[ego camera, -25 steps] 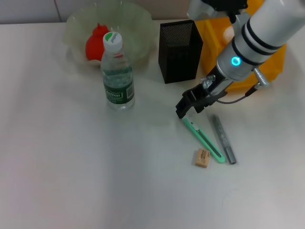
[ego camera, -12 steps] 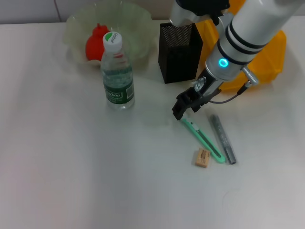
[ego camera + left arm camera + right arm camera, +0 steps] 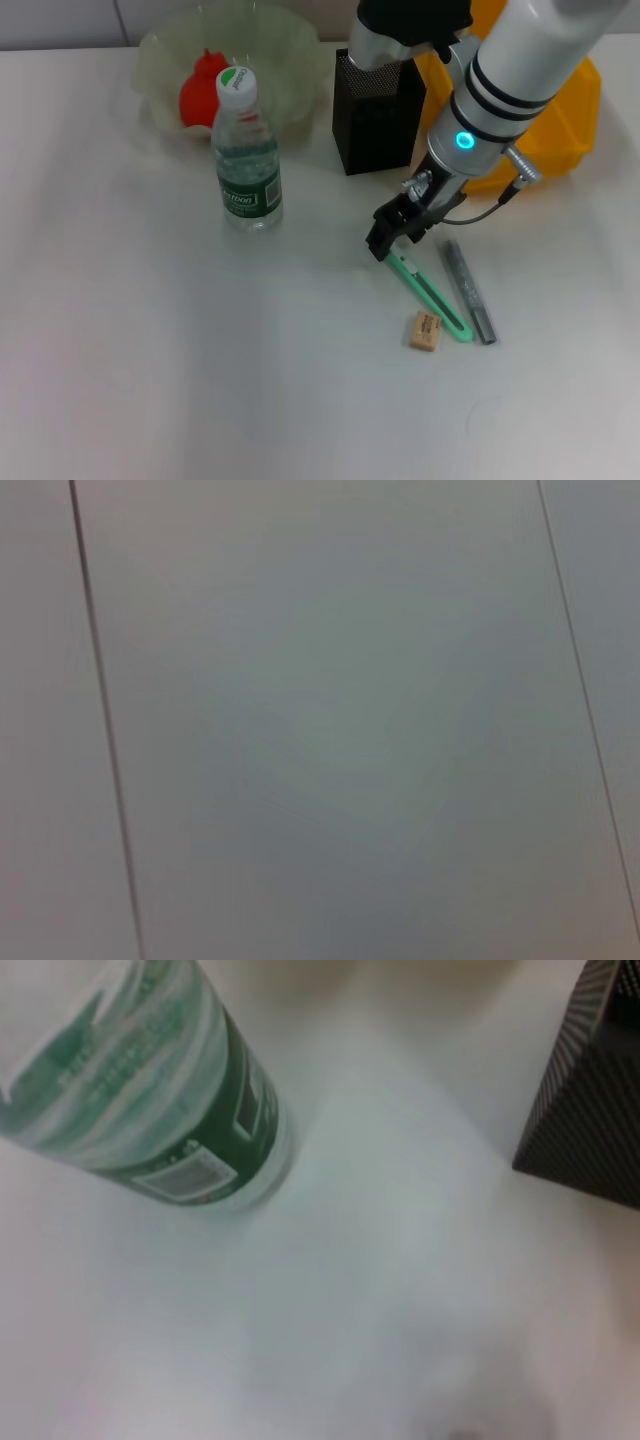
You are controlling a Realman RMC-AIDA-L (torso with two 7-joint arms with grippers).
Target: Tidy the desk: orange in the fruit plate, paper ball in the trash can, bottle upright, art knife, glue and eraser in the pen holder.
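The right pincer [image 3: 388,240] hovers low over the upper tip of the art knife [image 3: 428,293] on the white bench [image 3: 150,360]; whether it grips cannot be told. The glue [image 3: 468,291] lies at the knife's 3 o'clock, the eraser [image 3: 425,331] at its 6, the pen holder [image 3: 376,110] at 12.

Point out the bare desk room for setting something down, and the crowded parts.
Free: the desk in front of the bottle and left of the eraser. Crowded: around the right gripper, art knife, glue, pen holder.
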